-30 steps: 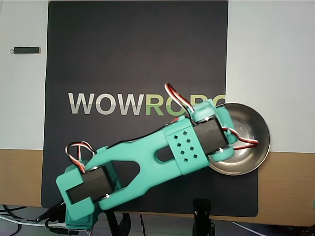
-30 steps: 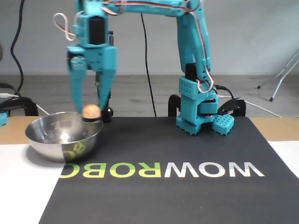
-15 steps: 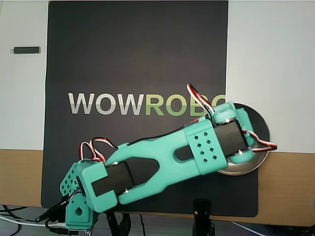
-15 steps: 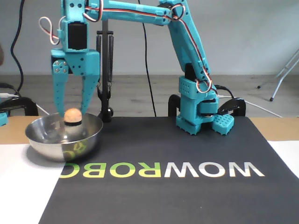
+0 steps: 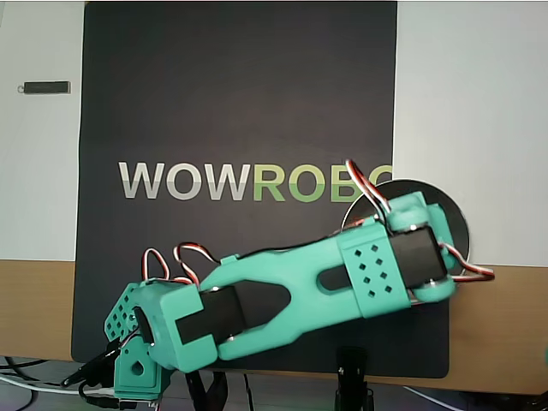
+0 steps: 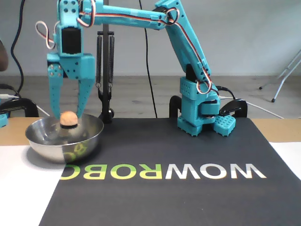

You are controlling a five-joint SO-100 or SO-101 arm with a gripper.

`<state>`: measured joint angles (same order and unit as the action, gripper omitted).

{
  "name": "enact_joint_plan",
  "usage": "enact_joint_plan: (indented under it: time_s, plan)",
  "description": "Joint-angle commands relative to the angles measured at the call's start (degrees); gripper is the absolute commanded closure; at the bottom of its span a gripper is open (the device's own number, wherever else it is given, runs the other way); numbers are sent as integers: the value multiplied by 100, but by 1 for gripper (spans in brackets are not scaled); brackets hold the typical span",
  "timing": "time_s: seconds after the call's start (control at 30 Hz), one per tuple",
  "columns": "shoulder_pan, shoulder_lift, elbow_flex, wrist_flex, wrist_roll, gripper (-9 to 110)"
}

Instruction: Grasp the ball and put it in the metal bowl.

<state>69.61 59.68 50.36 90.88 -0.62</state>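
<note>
Gripper: the teal two-finger gripper (image 6: 67, 115) hangs pointing straight down over the bowl in the fixed view, its two fingers closed against the sides of the ball at their tips.
Ball: the small smooth tan wooden ball (image 6: 68, 118) is held between the fingertips, at about rim height and above the middle of the bowl's opening; whether it touches the bowl's inside cannot be told. It is hidden under the arm in the overhead view.
Bowl: the round shallow shiny steel bowl (image 6: 47, 146) sits at the left of the fixed view, straddling the mat's edge and the white sheet. In the overhead view only part of its rim (image 5: 458, 224) shows beside the wrist, at the mat's right edge.
Arm: the teal plastic arm (image 5: 291, 295) reaches from its base (image 6: 200, 115) at the mat's far side in the fixed view, the upper link running level over to the bowl, red and white wires looped at the joints.
Mat: the black rectangular mat (image 6: 178, 197) carries white and green lettering reading "WOWROBO" as far as it shows.
Tabletop: the surface shows a white sheet (image 5: 471, 103) beside the mat and a tan wood-coloured strip (image 5: 501, 330) toward the base.
Other item: a small dark bar-shaped object (image 5: 45, 87) lies on the white area at upper left in the overhead view, well apart from the bowl.
</note>
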Motion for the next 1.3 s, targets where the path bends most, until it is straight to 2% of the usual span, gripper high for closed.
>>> enact_joint_plan:
  time_s: [0.0, 0.87, 1.07, 1.27]
  plan:
    - [0, 35, -229, -53, 9, 66]
    - [0, 35, -229, -53, 9, 65]
    - [0, 35, -229, 9, 9, 41]
    - [0, 35, -229, 9, 0, 41]
